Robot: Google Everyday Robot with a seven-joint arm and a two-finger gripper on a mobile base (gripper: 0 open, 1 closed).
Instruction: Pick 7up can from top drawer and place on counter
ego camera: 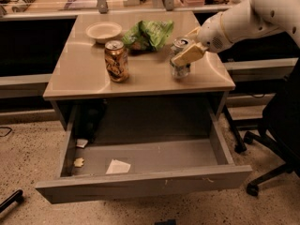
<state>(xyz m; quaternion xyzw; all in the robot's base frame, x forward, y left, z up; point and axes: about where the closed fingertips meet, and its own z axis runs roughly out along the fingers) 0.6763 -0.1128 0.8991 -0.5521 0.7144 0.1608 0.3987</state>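
The 7up can (pixel 180 68), silvery-grey, stands upright at the right side of the beige counter (pixel 84 74), its base at or just above the surface. My gripper (pixel 186 45) reaches in from the right and is shut on the can's upper part. One tan finger (pixel 188 54) lies across the can's front and the other is behind it. The top drawer (pixel 140 184) is pulled wide open below the counter, with paper scraps on its floor (pixel 117 167).
A brown-and-gold can (pixel 116 61) stands left of centre on the counter. A white bowl (pixel 103 32) and a green bag (pixel 149 34) lie at the back. A black office chair (pixel 276 135) stands to the right. A cluttered desk runs along the back.
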